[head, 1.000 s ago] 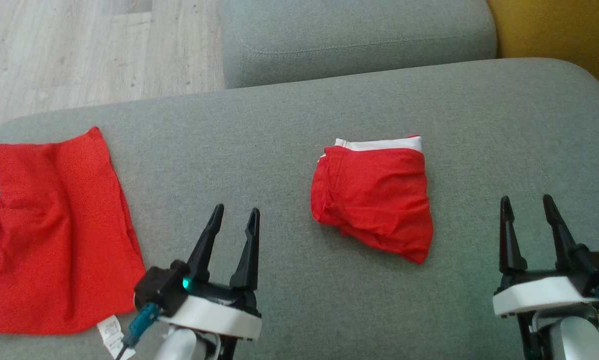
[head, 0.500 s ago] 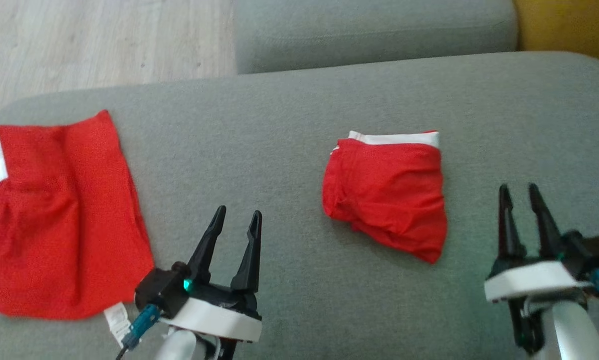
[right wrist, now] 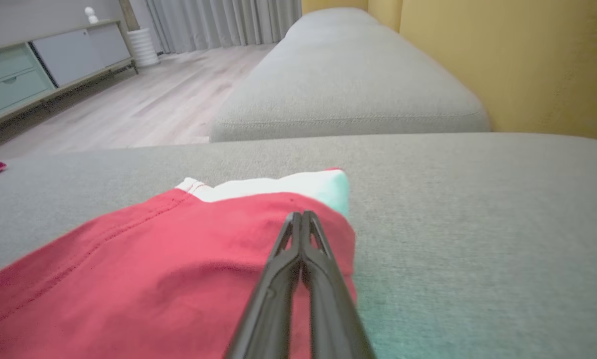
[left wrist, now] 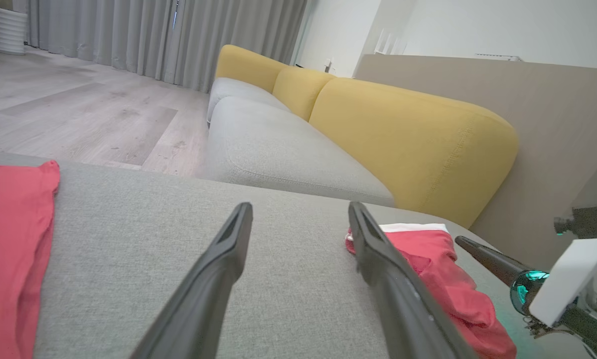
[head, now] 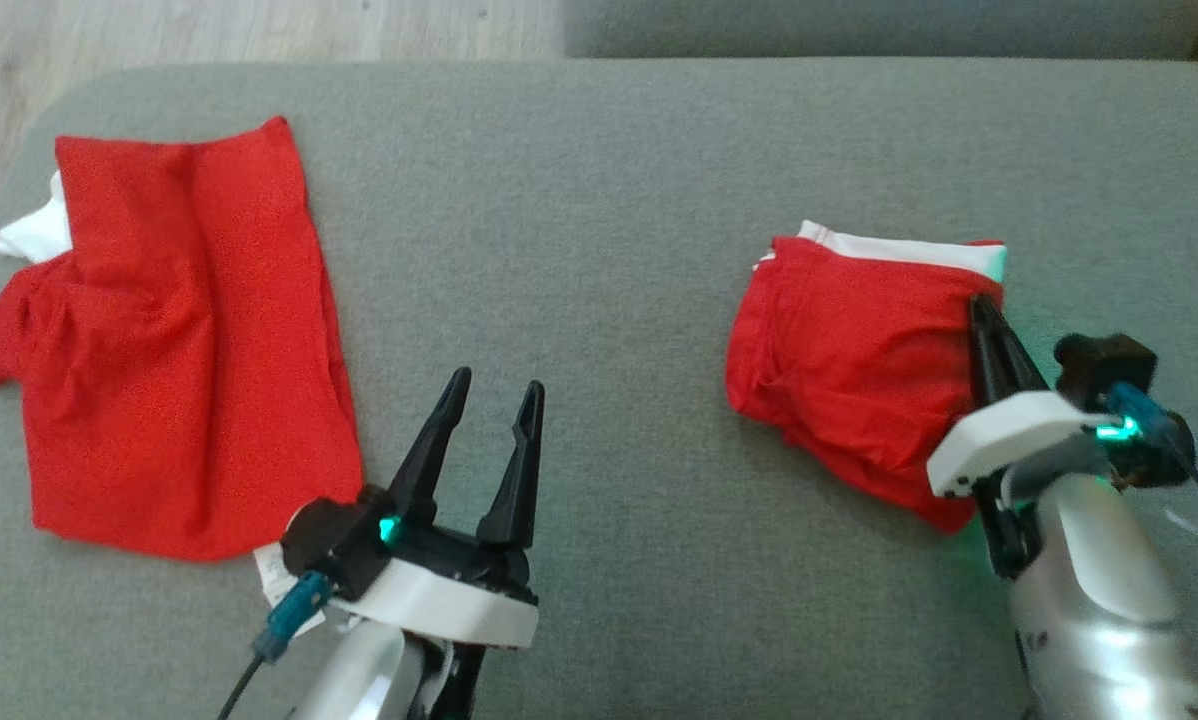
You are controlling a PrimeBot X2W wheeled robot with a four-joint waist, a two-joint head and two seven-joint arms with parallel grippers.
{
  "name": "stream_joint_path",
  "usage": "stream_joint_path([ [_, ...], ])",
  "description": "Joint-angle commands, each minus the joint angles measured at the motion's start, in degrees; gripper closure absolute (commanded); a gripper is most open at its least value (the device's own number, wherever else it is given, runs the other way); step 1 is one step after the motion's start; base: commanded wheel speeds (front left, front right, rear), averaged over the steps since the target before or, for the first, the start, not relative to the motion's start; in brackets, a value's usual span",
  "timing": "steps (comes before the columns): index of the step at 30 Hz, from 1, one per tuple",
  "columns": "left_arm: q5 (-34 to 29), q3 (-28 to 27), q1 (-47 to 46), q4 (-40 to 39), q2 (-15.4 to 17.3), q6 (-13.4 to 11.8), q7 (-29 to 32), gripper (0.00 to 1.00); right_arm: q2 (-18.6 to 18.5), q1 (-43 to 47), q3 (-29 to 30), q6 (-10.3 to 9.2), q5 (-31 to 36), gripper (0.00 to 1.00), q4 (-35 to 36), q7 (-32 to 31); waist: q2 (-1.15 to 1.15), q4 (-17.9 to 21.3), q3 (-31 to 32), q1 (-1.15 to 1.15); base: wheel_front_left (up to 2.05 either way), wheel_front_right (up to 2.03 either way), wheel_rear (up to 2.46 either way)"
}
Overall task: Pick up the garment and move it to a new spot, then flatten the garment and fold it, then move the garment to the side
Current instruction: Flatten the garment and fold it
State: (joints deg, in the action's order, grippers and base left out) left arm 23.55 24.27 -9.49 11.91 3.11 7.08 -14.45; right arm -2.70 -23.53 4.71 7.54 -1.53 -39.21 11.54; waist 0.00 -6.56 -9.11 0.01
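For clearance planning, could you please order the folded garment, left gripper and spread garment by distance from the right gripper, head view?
1. folded garment: beside the right gripper, right side.
2. left gripper: lower centre.
3. spread garment: far left.

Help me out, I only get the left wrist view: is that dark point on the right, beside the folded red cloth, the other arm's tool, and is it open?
Observer: Yes, the right tool. Its wrist view shows both fingers pressed together, tips over the folded garment near its white band; whether cloth is pinched I cannot tell.
Operator: And the red at my left edge?
Observer: The head view shows a second garment spread out on the same grey cushion.
Operator: Anything near my tool's base?
Observer: A white label at that garment's near corner lies right beside the left tool.
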Motion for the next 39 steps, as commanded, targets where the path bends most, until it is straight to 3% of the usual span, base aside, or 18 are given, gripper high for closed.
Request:
stream_joint_path([
  [1,-0.39,-1.26,-2.93,-1.87,-0.15,0.14,-0.54,0.00,-0.18,-3.21,-1.03,-0.05,0.90,1.00,-0.34,0.14,0.00,-0.91,-1.11,-0.01,0.00,0.00,0.00],
  [3,-0.44,-1.23,-3.50,-1.89,-0.16,0.19,-0.54,0.00,-0.18,-6.74,-1.57,-0.05,1.76,1.00,-8.24,-1.51,0.00,-1.25,-2.02,-0.01,0.00,0.00,0.00],
  [7,-0.43,-1.13,-4.06,-1.55,-0.18,0.25,-0.54,0.00,-0.18,-10.39,-1.24,-0.05,4.08,1.00,-14.62,-0.09,0.00,-1.58,-2.23,-0.01,0.00,0.00,0.00],
  [11,-0.26,-1.30,-4.31,-1.23,-0.19,0.28,-0.54,0.00,-0.18,-13.22,-3.93,-0.05,1.54,1.00,-15.60,2.74,0.00,-1.69,-1.68,-0.01,0.00,0.00,0.00],
  [18,-0.04,-0.74,-4.24,-1.23,-0.21,0.33,-0.54,0.00,-0.18,-14.07,-14.01,-0.05,-5.35,1.00,-16.01,3.40,0.00,-2.95,-1.09,-0.01,0.00,0.00,0.00],
  [30,0.82,-0.74,-4.20,-1.50,-0.23,0.33,-0.54,0.00,-0.18,-13.40,-30.54,-0.05,-13.49,1.00,-21.67,-0.07,0.00,-4.43,-1.55,-0.01,0.00,0.00,0.00],
  [35,0.59,-1.35,-4.02,-1.85,-0.23,0.31,-0.54,0.00,-0.18,-13.87,-31.01,-0.05,-15.03,1.00,-20.18,2.25,0.00,-2.69,-0.51,-0.01,0.00,0.00,0.00],
  [39,-0.02,-2.30,-3.47,-2.28,-0.23,0.23,-0.54,0.00,-0.26,-14.05,-25.40,-0.05,-13.66,1.00,-16.19,3.37,0.00,-0.11,1.21,-0.01,0.00,0.00,0.00],
])
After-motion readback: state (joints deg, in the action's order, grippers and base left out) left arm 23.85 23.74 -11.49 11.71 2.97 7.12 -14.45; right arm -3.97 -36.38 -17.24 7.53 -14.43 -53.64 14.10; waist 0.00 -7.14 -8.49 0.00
